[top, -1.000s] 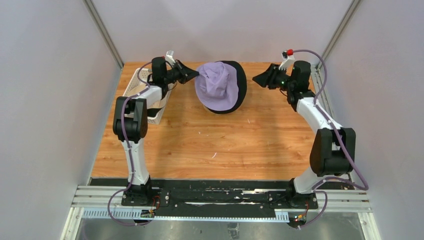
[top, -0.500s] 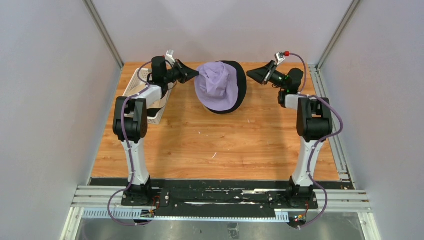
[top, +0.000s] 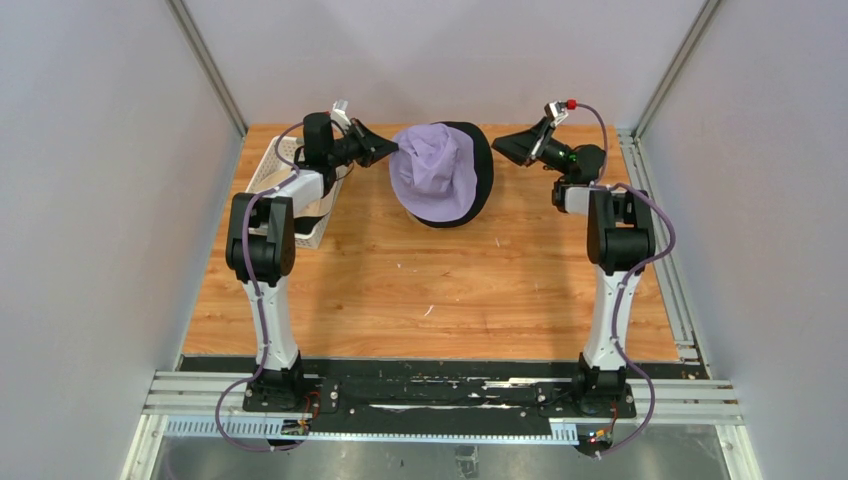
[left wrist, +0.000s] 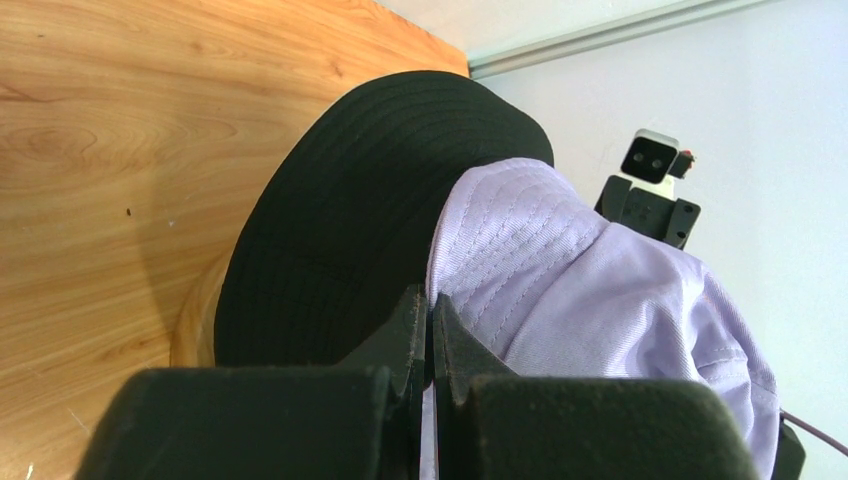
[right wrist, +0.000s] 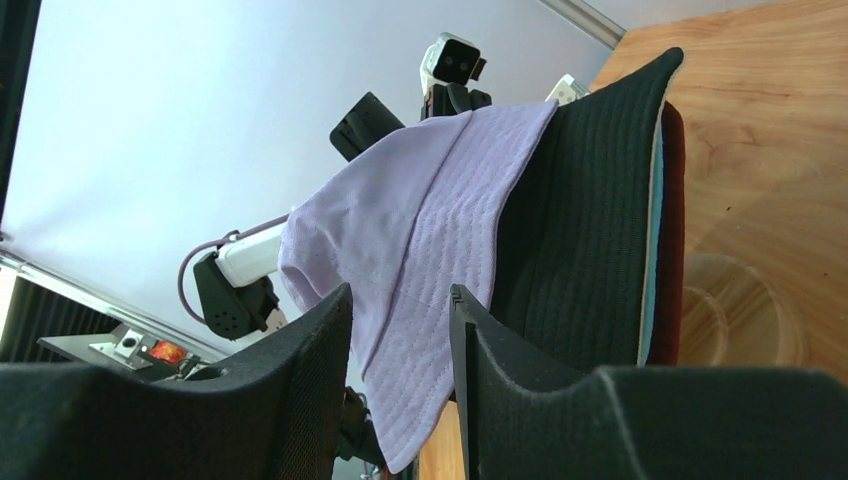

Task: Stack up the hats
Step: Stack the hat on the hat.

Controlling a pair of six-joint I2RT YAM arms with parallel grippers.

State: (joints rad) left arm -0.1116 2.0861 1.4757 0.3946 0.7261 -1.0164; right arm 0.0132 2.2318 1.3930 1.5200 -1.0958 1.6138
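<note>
A lavender hat (top: 435,170) lies crumpled on top of a black hat (top: 482,165) at the back middle of the table. My left gripper (top: 393,150) is shut on the lavender hat's (left wrist: 600,290) left brim, next to the black hat's brim (left wrist: 360,230). My right gripper (top: 497,148) stands open just right of the stack, its fingers apart and holding nothing. From the right wrist view, the lavender brim (right wrist: 430,220) hangs beyond the gap of the right gripper (right wrist: 400,300). Under the black hat (right wrist: 590,230) show a teal edge (right wrist: 648,250) and a maroon hat (right wrist: 674,230).
The stack sits on a clear stand (right wrist: 740,300), also seen at its base (left wrist: 195,320). A white lattice basket (top: 268,170) stands at the back left beside the left arm, with something dark (top: 314,222) at its near end. Walls close in the table on three sides.
The right arm has folded inward and its gripper has moved left and slightly up, closer to the hats. The left gripper and the lavender hat have not moved.
</note>
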